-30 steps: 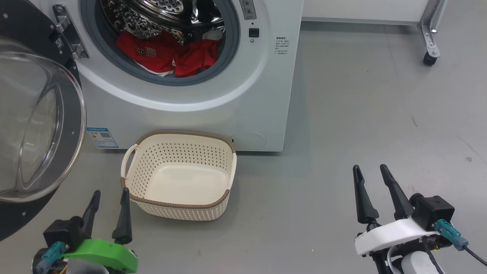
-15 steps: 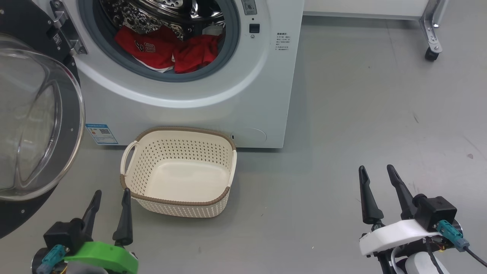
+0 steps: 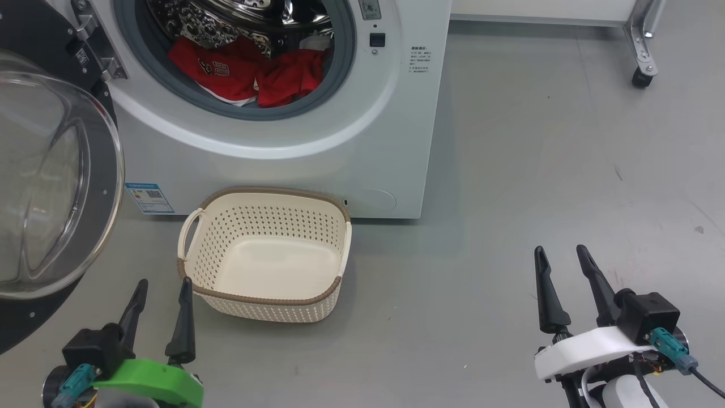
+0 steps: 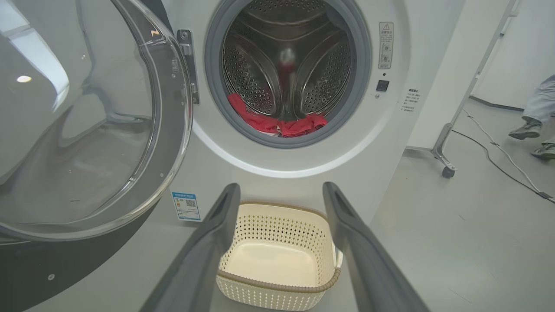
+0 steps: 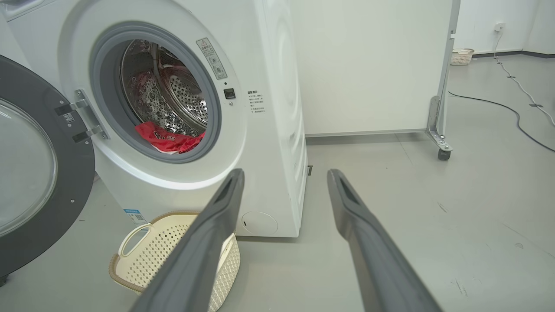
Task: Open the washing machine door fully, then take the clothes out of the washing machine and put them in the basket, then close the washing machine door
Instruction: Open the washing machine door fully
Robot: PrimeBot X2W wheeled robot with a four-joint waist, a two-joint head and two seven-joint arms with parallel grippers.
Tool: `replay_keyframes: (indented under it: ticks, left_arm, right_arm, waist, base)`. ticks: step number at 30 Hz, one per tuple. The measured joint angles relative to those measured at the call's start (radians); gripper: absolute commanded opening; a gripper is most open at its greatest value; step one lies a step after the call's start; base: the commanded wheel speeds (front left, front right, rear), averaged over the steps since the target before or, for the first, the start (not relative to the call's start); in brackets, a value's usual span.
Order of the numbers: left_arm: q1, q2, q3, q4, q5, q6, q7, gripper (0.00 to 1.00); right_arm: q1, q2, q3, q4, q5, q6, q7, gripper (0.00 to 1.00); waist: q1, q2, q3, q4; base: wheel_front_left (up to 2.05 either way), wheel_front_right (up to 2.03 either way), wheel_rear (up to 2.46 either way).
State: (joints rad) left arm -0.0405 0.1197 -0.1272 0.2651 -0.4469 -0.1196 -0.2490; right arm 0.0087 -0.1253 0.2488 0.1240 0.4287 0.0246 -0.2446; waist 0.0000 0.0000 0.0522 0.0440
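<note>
The washing machine (image 3: 391, 141) stands ahead with its door (image 3: 51, 170) swung wide open to the left, glass bowl facing me. Red clothes (image 3: 243, 71) lie at the bottom of the steel drum, also seen as clothes (image 4: 277, 123) and clothes (image 5: 167, 138). The cream basket (image 3: 195, 283) sits empty on the floor just in front of the machine, basket (image 4: 329, 277), basket (image 5: 125, 268). My left gripper (image 3: 163, 286) is open, low beside the basket's near left corner. My right gripper (image 3: 561, 252) is open over bare floor, far right of the basket.
A white panel on a wheeled metal foot (image 3: 640, 76) stands right of the machine. A cable (image 5: 511, 110) runs over the grey floor behind it. A person's feet (image 4: 535, 136) show at the far right. A second small basket (image 5: 461, 56) sits by the far wall.
The head view has shifted slightly, so machine and basket sit a little higher in the picture. Both grippers hold about the same pose, open.
</note>
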Motion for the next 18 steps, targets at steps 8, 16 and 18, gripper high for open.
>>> replay_keyframes:
  ticks: [8,16,18]
  left_arm:
    - [0.003,0.0,-0.002,-0.004,0.009,0.0,0.0,1.0]
    - [0.004,0.0,-0.001,-0.013,0.009,0.0,0.0,1.0]
    - [0.004,0.0,-0.001,-0.014,0.009,0.0,0.0,1.0]
  right_arm:
    - [0.0,0.006,-0.001,0.0,0.0,0.0,0.0,1.0]
    - [0.0,0.006,-0.002,0.0,0.0,0.0,-0.002,1.0]
    - [0.0,0.006,-0.003,0.0,0.0,0.0,-0.002,1.0]
  waist:
    - [0.0,0.0,0.004,-0.001]
    - [0.0,0.0,0.004,0.0]
    - [0.0,0.0,0.004,0.0]
  base:
    - [0.0,0.0,0.0]
    - [0.0,0.0,0.0]
    - [0.0,0.0,0.0]
